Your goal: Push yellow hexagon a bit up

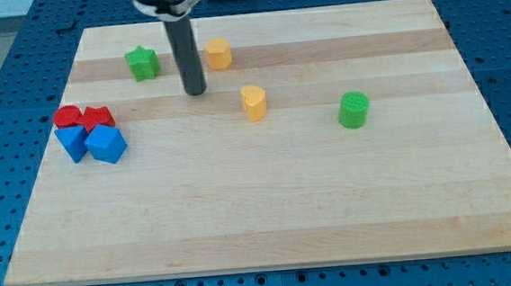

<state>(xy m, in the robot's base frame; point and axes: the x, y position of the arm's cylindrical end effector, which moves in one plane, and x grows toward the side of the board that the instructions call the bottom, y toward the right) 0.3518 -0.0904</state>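
The yellow hexagon (219, 53) stands near the view's top, a little left of centre, on the wooden board (269, 205). My tip (196, 91) is on the board just below and to the left of the yellow hexagon, a short gap apart from it. A second yellow block, heart-like in shape (254, 102), stands to the right of my tip and slightly lower.
A green star (143, 63) stands left of my tip. A green cylinder (354, 110) is at the right. At the left, two red blocks (82, 116) touch two blue blocks (93, 143) in a cluster.
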